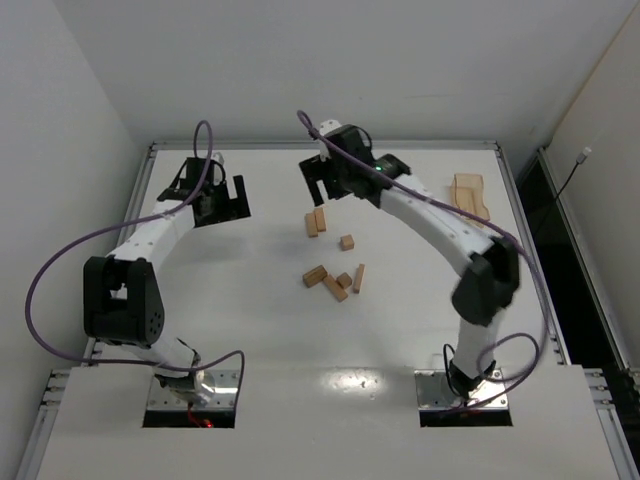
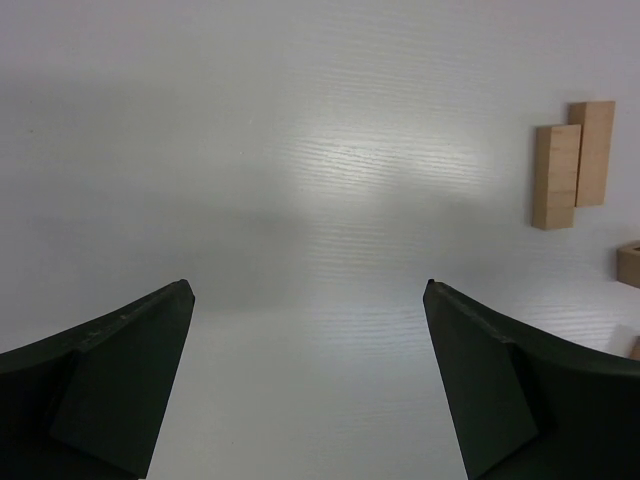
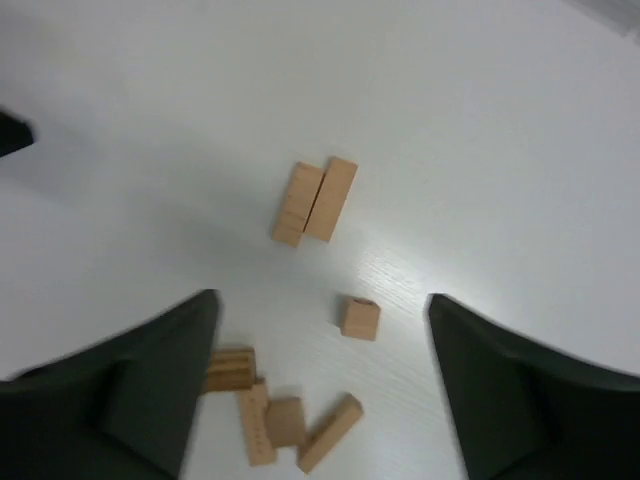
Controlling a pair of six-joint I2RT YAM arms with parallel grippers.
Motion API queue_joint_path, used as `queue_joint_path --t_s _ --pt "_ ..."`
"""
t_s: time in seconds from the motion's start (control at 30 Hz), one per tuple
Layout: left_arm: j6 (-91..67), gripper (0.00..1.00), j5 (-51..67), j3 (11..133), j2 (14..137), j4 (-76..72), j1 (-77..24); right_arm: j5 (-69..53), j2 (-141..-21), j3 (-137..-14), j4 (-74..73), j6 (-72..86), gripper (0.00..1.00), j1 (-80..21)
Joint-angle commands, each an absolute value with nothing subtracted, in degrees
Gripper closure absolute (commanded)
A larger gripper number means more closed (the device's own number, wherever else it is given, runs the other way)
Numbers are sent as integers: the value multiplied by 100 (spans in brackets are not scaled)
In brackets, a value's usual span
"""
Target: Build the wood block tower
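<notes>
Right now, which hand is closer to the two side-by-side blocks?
Right. The right hand hovers just beyond the block pair; the left hand hangs farther off to its left.

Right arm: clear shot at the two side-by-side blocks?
Probably yes. The right gripper hangs open close to the paired blocks, nothing lies between them, and the left gripper sits well off to the side.

loose wood blocks (image 1: 336, 289) lie scattered on the white table (image 1: 250, 330) between left arm (image 1: 150, 240) and right arm (image 1: 440, 225).
</notes>
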State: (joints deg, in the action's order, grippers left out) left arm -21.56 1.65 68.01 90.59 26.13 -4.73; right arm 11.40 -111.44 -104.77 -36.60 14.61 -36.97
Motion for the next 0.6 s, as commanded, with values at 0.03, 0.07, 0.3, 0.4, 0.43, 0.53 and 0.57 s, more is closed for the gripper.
queue_joint_path --t_s 0.03,0.07,0.3,0.4,0.43,0.53,0.57 --pt "-2215 0 211 6663 8569 2347 -396 530 -9380 -9082 -3357 211 38 -3596" --pt "-2215 0 211 6662 8508 2347 -396 527 -9169 -8522 -3505 272 43 -3508" --pt "-2215 0 211 6609 8350 2347 -396 491 -8007 -6549 -4165 1387 86 -2953" --pt "-2267 0 211 6609 8350 2347 -396 336 -8138 -6468 -4218 1949 81 -2953" --pt "-2268 0 211 6609 8350 2347 -448 238 -8260 -6538 -4219 2073 80 -2953" --pt "-2268 0 211 6609 8350 2294 -448 -280 -8901 -6951 -4394 2355 73 -2900" --pt "-2268 0 211 6609 8350 2294 -448 -342 -9069 -7065 -4447 2512 73 -2900"
